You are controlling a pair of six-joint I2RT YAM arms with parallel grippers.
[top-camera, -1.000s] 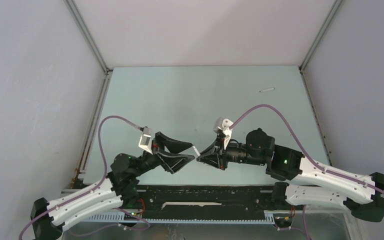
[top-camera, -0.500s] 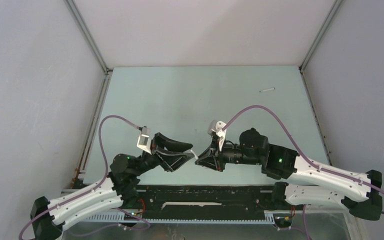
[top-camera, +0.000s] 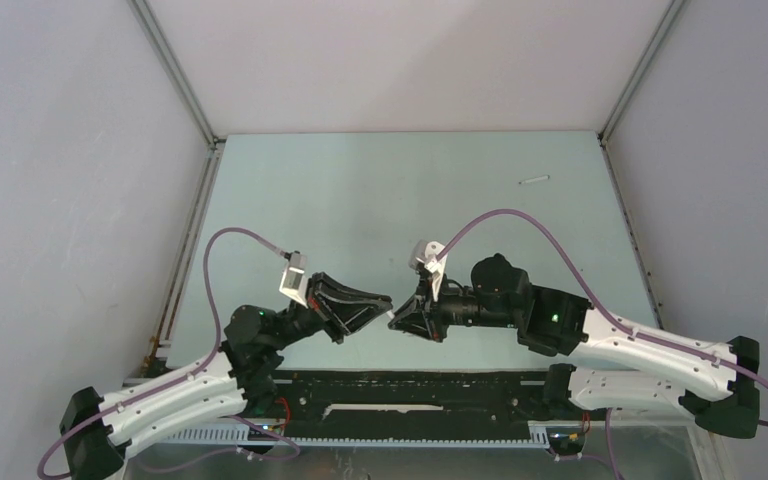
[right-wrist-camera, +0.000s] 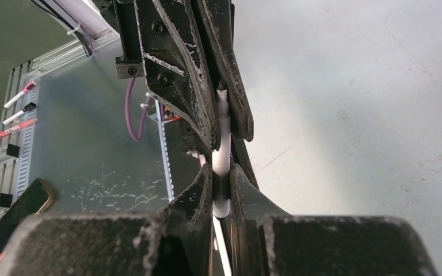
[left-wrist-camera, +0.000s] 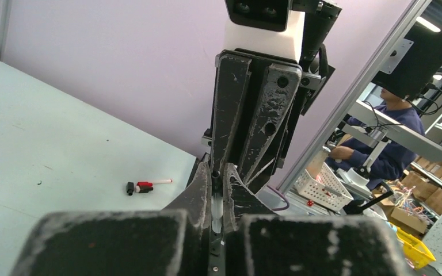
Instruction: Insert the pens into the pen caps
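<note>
Pale table (top-camera: 360, 190), pen (right-wrist-camera: 221, 154) between fingers (right-wrist-camera: 199, 198)

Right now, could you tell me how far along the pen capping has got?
Done: nothing I can confirm. In hand: the left arm's fingers and the right arm's fingers both pinch one thin white pen barrel between them. Left: finishing that capping, then the other white pen lying at the back.

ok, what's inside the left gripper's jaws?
One end of a white pen, pinched in the left gripper; the right gripper holds the other end. Its tip is mostly covered: capped or not, can't tell.
</note>
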